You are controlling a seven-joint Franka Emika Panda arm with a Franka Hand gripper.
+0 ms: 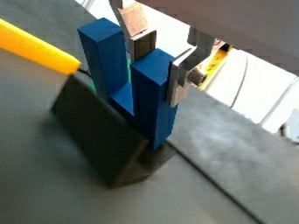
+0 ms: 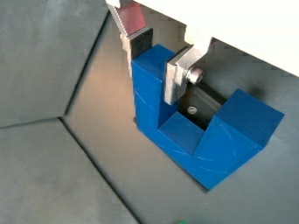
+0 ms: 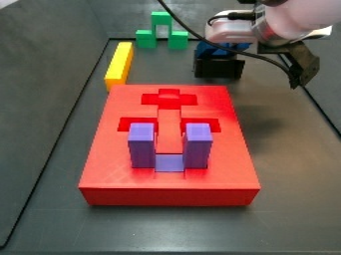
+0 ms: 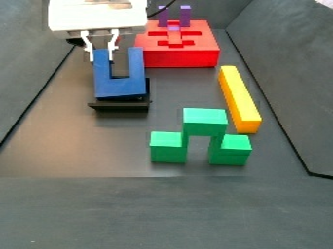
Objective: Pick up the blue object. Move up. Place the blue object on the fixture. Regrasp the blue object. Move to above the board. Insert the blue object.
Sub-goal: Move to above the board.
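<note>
I see the hand over the black bracket, its fingers flat brushed metal plates with matt dark pads. The blue block looks like matt plastic, faintly ridged. The red board is smooth with a slight sheen, and the floor is dull dark grey.

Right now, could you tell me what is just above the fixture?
The blue object is held just above the fixture, prongs up, with the gripper around one prong. The fixture's top under the block is covered and cannot be seen.
</note>
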